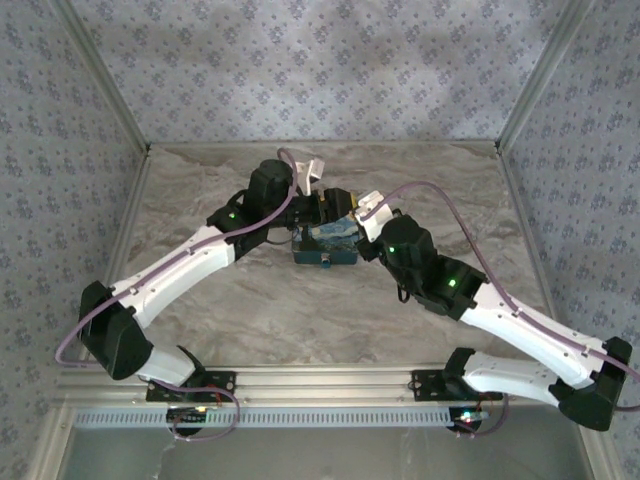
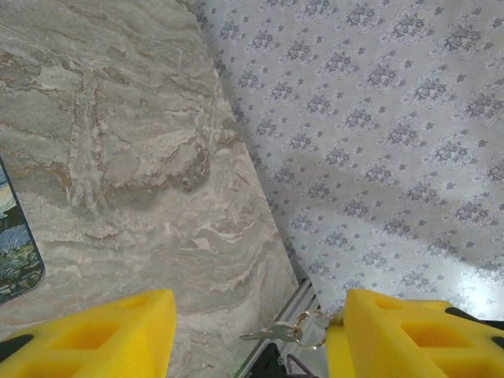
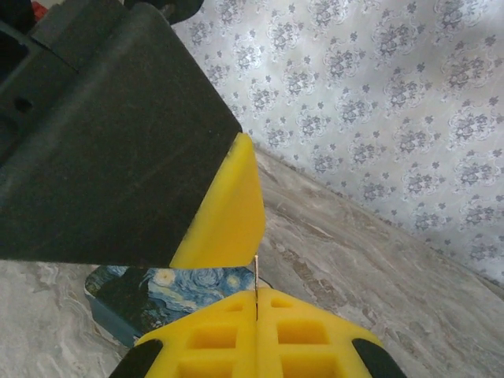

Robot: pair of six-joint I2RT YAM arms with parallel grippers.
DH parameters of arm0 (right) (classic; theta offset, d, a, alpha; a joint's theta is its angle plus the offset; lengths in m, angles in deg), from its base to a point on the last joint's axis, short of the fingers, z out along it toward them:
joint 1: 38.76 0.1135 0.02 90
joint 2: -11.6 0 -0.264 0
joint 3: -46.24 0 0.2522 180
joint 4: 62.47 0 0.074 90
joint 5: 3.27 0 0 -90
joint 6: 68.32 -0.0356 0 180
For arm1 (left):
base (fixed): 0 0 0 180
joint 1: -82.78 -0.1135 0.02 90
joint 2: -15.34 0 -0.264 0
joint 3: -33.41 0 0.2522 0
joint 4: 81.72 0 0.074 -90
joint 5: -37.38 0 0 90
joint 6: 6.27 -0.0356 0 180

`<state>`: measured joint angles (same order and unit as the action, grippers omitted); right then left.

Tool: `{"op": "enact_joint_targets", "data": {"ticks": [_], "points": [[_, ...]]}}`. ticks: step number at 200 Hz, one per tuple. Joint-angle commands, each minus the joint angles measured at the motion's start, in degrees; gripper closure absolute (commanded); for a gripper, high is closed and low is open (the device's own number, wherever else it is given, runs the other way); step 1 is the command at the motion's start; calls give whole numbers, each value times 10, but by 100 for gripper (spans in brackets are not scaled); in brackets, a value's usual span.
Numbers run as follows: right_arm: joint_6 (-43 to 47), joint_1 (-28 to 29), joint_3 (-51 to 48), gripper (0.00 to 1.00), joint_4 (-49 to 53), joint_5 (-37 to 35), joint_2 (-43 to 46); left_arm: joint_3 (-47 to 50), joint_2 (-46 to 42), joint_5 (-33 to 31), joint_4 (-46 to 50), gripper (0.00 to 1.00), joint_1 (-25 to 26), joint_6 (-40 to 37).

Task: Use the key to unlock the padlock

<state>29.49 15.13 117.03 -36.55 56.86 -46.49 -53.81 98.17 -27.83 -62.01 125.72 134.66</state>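
Right pincer [image 3: 257,295] pinches thin metal blade [image 3: 256,272] just beside left pincer [image 2: 256,307].

I counted two arms, a left arm [image 1: 190,265] and a right arm [image 1: 500,310]. There were two claws, the left claw [image 2: 256,319] and the right claw [image 3: 257,295]. One key [image 2: 272,333] on one ring [image 2: 312,329] showed just beside a left claw finger. One thin metal strip [image 3: 256,272] sat pinched in the right claw, and one blue painted block [image 3: 157,287] lay just beyond it.

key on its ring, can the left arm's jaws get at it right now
Likely yes: the left gripper has its jaws open, and the key sits in the gap between them, toward one side, with nothing across it.
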Motion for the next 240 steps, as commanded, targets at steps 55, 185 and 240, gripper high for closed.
{"op": "enact_joint_targets", "data": {"ticks": [55,185,240], "points": [[11,12,12,100,-21,-4,-13,-35,7,18,-60,41,9,30],[25,21,19,100,-48,-26,-33,-46,10,9,-33,79,19,27],[26,21,22,100,-53,-28,-37,-48,10,0,-21,100,19,16]]}}
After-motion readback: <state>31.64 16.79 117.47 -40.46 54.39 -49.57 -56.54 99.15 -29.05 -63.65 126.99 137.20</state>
